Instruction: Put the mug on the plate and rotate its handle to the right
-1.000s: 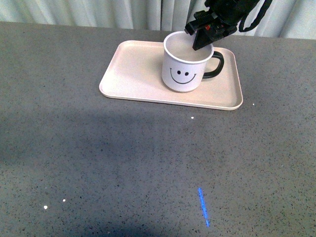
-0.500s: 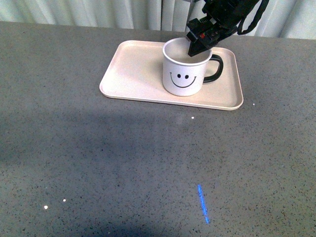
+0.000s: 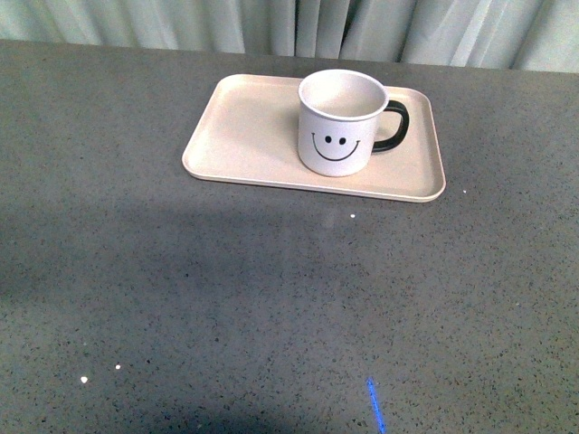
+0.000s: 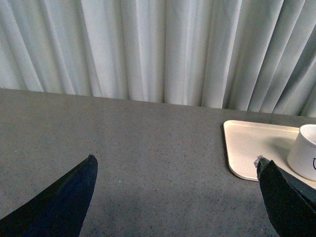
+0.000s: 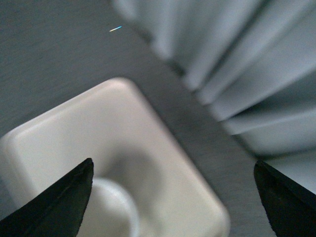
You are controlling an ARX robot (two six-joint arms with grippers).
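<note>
The left gripper (image 4: 175,159) is hanging wide open over the grey table (image 4: 123,148). Its two dark fingers (image 4: 64,202) are standing far apart and gripping nothing. One of them is showing just beside a corner of the plate (image 4: 252,143), with the mug (image 4: 306,153) a little beyond.

The right gripper (image 5: 173,162) is also spreading its fingers (image 5: 59,202) wide and touching nothing. It is hovering above the plate (image 5: 98,128) and the rim of the mug (image 5: 116,207), though this view is blurred.

From the front, the mug (image 3: 342,127) is standing upright on the right half of the plate (image 3: 244,127). Its smiley face is looking toward the camera and its handle (image 3: 396,127) is pointing right, staying inside the plate's right rim. The plate is lying near the table's far edge, close to the curtain (image 3: 271,23). Its left half is lying bare. A wide stretch of table (image 3: 226,298) is lying open in front of it and to both sides, marked by a short blue streak (image 3: 375,407) near the front.
</note>
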